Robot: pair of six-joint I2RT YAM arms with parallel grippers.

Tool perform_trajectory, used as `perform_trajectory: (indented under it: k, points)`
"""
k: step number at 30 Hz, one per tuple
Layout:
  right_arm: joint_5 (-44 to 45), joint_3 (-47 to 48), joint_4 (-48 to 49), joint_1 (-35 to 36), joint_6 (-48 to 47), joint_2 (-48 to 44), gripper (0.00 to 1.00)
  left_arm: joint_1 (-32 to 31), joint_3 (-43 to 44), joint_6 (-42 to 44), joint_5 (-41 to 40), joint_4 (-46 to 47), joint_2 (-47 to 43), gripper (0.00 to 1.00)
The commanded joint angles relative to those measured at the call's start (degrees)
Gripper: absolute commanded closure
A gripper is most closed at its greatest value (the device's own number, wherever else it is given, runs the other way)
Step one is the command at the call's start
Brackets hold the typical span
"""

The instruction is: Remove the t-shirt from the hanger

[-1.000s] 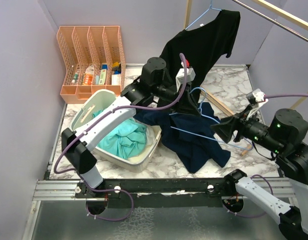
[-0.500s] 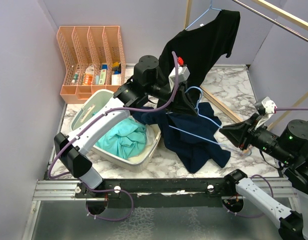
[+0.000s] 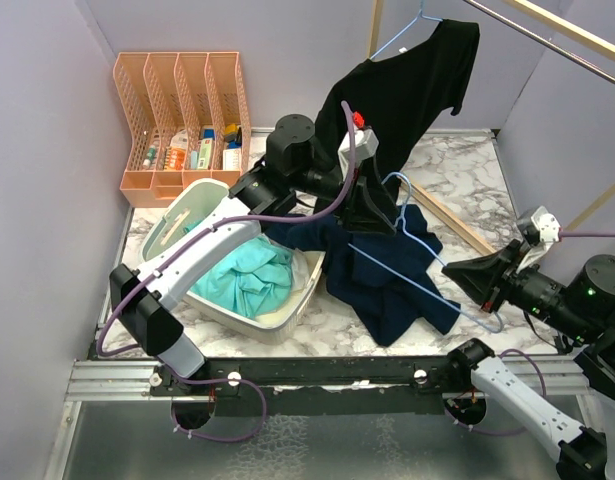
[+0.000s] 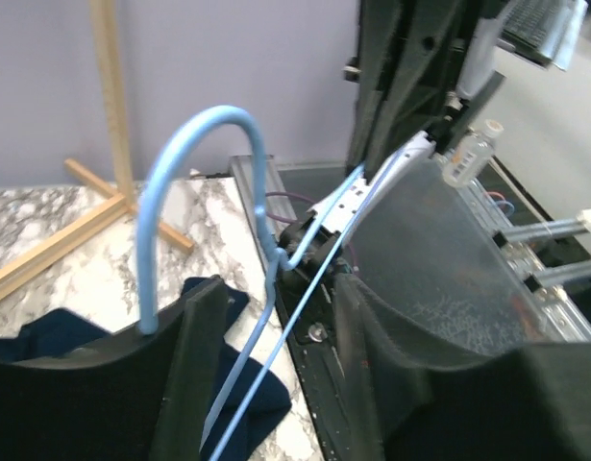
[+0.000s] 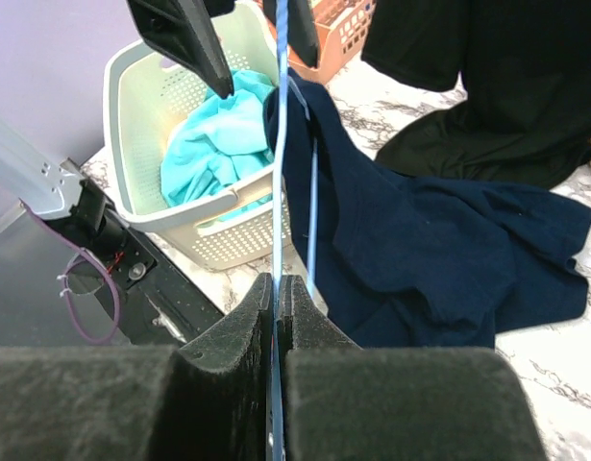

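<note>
Hanger (image 3: 428, 287), from above, runs lengthwise from left gripper (image 3: 372, 210) by the basket (image 3: 277, 318) out to right gripper (image 3: 477, 282), navy t-shirt (image 3: 387, 280) heaped under it beside the basket; on the left wrist, fingers (image 4: 194, 375) stand apart around its hook, seemingly not touching; on the right wrist, fingers (image 5: 233, 327) are clamped on its wire.

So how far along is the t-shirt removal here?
Mostly done, it seems: the navy t-shirt lies slumped on the table, but the blue hanger's left end is still inside it. In hand: the right gripper is shut on its wire; the left gripper straddles its hook, jaws apart. Left: lifting the hanger fully clear.
</note>
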Motion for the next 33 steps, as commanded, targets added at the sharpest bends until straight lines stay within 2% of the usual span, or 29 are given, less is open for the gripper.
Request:
perform_trajectory:
  k: [1,3,5,11,17,23,33]
  points:
    - [3.6,3.0,-2.0,0.0,1.6,-1.0,0.99,0.4,0.5,4.7,-8.7,-2.6,-3.2,0.41]
    - [6.0,4.4,-3.3,0.0,2.2,-1.1,0.99,0.6,0.9,6.0,-12.6,-4.1,-3.6,0.26]
    - [10.0,6.2,-5.0,0.0,3.1,-1.4,0.99,0.7,1.9,7.6,-16.9,-6.5,-3.9,0.17]
    - [24.4,11.7,-7.3,0.0,6.5,-3.6,0.99,1.1,1.2,7.8,-29.5,-5.3,-6.9,0.16]
    - [30.5,14.4,-7.6,-0.1,9.0,-3.9,0.98,1.1,-2.1,6.5,-37.5,-3.5,-10.2,0.16]
    - [36.9,9.0,0.7,0.0,10.7,-4.8,0.99,1.1,-9.4,5.4,-38.5,-2.0,-15.1,0.17]
    - [53.4,-0.8,20.4,0.0,9.3,-3.2,0.99,1.2,-23.7,6.7,-43.5,-0.5,-27.4,0.18]
